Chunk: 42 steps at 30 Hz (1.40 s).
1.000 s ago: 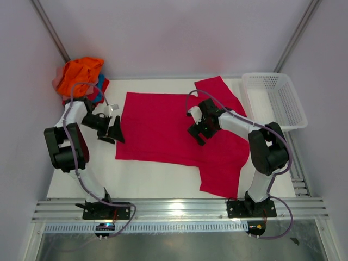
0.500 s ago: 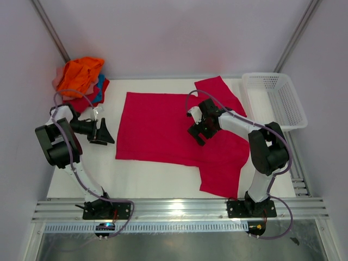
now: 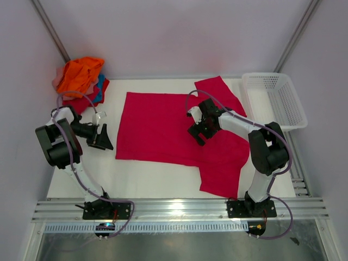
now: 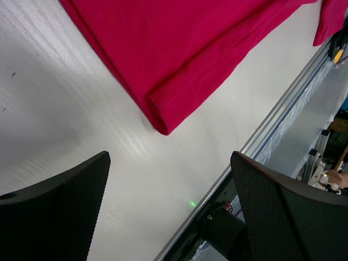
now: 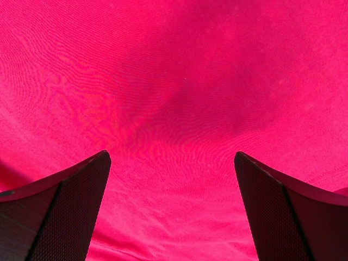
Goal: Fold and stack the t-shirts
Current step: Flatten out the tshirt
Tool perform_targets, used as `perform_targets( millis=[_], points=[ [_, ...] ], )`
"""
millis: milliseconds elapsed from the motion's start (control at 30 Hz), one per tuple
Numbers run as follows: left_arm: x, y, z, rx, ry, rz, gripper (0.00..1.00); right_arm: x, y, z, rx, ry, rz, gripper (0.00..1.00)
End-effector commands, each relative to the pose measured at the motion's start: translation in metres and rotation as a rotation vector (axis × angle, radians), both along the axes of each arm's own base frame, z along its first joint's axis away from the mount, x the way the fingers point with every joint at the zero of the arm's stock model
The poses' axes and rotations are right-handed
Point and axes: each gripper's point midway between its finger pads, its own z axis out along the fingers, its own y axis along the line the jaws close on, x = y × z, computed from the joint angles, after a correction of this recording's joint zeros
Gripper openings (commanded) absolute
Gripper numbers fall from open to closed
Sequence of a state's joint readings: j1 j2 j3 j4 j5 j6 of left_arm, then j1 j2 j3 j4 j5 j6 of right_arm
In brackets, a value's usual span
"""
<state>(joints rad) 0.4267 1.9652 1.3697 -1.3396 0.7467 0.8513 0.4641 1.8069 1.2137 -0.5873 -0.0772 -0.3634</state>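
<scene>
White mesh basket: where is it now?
In the top view, the white mesh basket sits at the table's far right corner, just right of the crimson t-shirt's far sleeve.

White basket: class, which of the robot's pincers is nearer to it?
Right. The right pincer is over the crimson shirt, left of the basket; the left pincer is beyond the shirt's left edge.

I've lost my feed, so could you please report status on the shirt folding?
Left gripper open over the table, beside the red shirt. Right gripper open above the shirt. Nothing in the way.
</scene>
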Motion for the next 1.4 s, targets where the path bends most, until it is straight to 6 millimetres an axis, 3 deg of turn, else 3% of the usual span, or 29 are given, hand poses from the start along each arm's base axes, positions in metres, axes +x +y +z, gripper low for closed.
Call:
perform_targets(
  millis=[0, 200, 467, 733, 1133, 1367],
  points=[
    [-0.052, -0.020, 0.038, -0.121, 0.273, -0.039, 0.94, 0.004, 0.007, 0.010, 0.025, -0.029, 0.003, 0.99],
    [-0.053, -0.020, 0.030, -0.122, 0.287, -0.079, 0.94, 0.005, 0.007, 0.009, 0.021, -0.028, 0.000, 0.99],
    [-0.042, -0.043, 0.033, -0.159, 0.241, -0.139, 0.95, 0.006, 0.005, 0.007, 0.012, -0.029, -0.004, 0.99],
    [-0.045, -0.064, 0.034, -0.156, 0.252, -0.210, 0.95, 0.006, 0.005, 0.006, 0.009, -0.025, -0.004, 0.99],
    [-0.061, -0.060, 0.032, -0.099, 0.288, -0.260, 0.94, 0.006, 0.006, 0.006, 0.010, -0.023, -0.002, 0.99],
    [-0.069, -0.055, 0.034, -0.060, 0.293, -0.285, 0.85, 0.006, 0.005, 0.006, 0.010, -0.023, -0.003, 0.99]
  ],
)
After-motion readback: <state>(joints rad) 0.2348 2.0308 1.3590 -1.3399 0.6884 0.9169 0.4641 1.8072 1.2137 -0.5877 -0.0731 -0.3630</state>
